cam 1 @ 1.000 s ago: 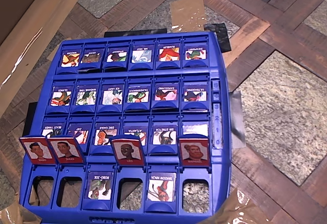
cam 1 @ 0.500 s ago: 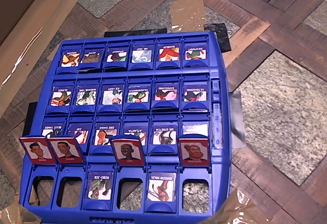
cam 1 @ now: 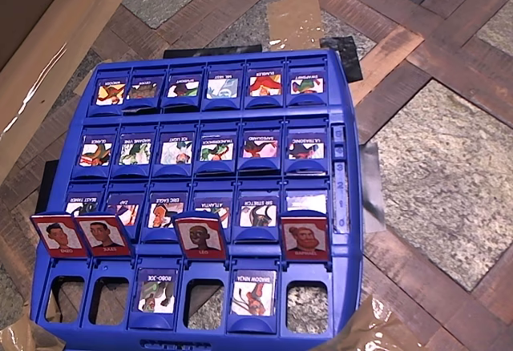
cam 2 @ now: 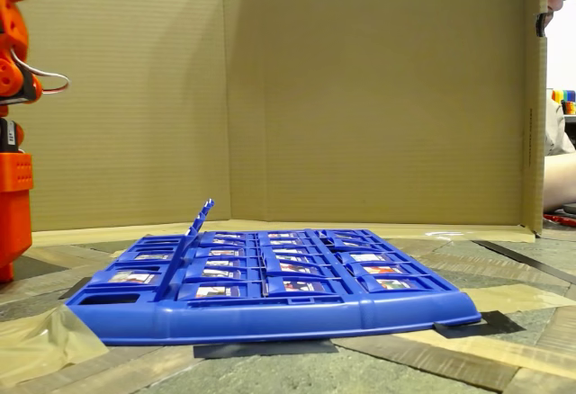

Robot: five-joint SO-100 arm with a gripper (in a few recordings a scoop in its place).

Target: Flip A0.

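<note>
Cardboard walls [cam 2: 360, 97] back blue game board [cam 1: 317, 114]; four red tiles [cam 1: 199, 235] stand upright; hand's state cannot be told.

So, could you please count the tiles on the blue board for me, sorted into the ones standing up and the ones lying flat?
Upright red-framed portrait tiles: 4
Flat blue-framed cartoon tiles: 20
Total: 24 tiles
</note>
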